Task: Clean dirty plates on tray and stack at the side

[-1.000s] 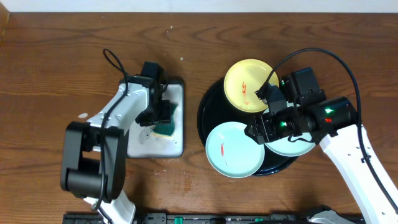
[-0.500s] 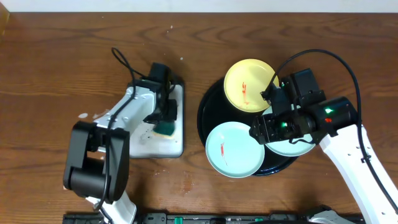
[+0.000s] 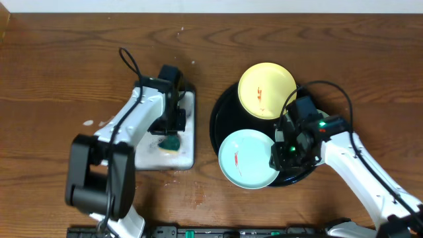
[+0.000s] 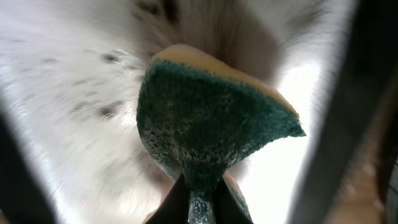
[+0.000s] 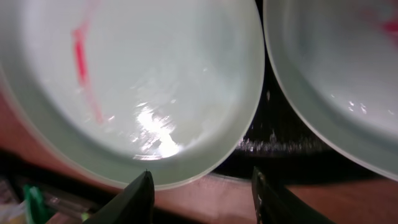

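On the black tray [image 3: 221, 108] lie a yellow plate [image 3: 266, 90] at the back and a mint plate [image 3: 244, 158] at the front, both with red smears. A second mint plate [image 5: 339, 74] lies to the right, mostly under my right arm in the overhead view. My right gripper [image 3: 281, 151] hangs low at the front mint plate's [image 5: 137, 87] right rim, open [image 5: 202, 196], the rim just ahead of its left finger. My left gripper [image 3: 173, 131] is shut on a green and yellow sponge [image 4: 205, 118] over the white rectangular tray [image 3: 186, 109].
Bare brown wooden table surrounds both trays. The white tray [image 4: 68, 130] has dark specks and wet marks on it. A small pale smear [image 3: 88, 123] sits on the wood left of my left arm. Cables loop above both arms.
My left gripper has closed on the sponge. My right arm has dropped toward the front, from over the right mint plate to the front mint plate's rim, its jaws narrowing.
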